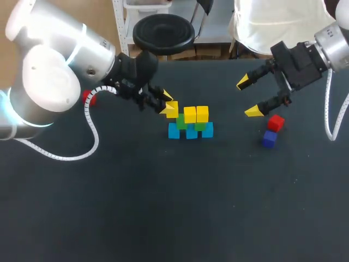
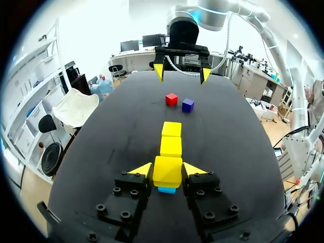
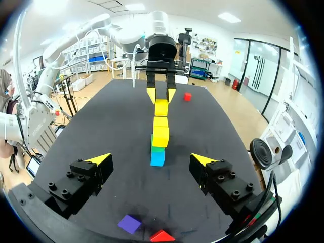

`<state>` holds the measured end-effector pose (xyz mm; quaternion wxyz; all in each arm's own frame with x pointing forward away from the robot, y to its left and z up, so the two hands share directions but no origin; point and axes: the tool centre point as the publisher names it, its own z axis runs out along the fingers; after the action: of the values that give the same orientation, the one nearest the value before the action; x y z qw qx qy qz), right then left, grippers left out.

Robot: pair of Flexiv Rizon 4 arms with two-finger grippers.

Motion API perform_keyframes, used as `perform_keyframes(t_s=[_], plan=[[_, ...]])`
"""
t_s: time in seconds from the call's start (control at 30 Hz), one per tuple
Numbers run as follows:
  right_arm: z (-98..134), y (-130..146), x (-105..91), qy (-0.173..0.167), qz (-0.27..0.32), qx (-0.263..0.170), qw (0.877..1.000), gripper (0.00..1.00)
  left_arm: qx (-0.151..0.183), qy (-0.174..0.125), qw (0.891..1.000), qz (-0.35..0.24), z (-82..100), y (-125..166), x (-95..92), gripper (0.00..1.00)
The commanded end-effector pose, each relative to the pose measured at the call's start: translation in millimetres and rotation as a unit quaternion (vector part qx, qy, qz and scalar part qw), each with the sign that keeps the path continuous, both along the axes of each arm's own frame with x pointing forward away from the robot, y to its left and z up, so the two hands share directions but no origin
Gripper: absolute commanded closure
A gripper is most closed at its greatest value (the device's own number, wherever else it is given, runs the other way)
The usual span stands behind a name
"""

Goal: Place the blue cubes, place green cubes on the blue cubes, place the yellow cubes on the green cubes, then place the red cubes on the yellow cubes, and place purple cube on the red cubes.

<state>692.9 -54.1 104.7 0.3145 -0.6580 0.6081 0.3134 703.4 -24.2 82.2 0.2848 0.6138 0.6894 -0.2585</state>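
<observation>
Yellow cube [image 2: 167, 174] seemingly pinched by left gripper [image 2: 168, 169], right gripper [image 1: 248, 97] spread near red cube [image 1: 276, 122]

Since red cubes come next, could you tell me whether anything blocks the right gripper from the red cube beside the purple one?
Nothing visible does: the open right gripper hangs close to the red cube with clear space between; the purple cube lies beyond it.

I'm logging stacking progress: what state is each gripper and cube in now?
Left gripper: shut on a small yellow cube over the stack's end.
Right gripper: open, empty.
Blue cubes: in a row on the dark table.
Green cubes: stacked on the blue ones.
Other yellow cubes: stacked on green.
Red cube by right gripper: loose on the table.
Purple cube: loose, beside it.
Far red cube: loose.
</observation>
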Motion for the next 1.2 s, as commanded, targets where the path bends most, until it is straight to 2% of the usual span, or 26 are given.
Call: perform_keyframes(t_s=[0.03,1.2], plan=[[-0.4,0.0,0.3,0.000,0.000,0.001,1.000,0.00,-0.002,0.003,1.000,-0.002,-3.3,-2.5,1.7,1.00],[-0.4,0.0,0.3,0.000,0.000,0.001,1.000,0.00,-0.010,0.013,1.000,-0.006,-8.0,-16.0,-2.2,1.00]])
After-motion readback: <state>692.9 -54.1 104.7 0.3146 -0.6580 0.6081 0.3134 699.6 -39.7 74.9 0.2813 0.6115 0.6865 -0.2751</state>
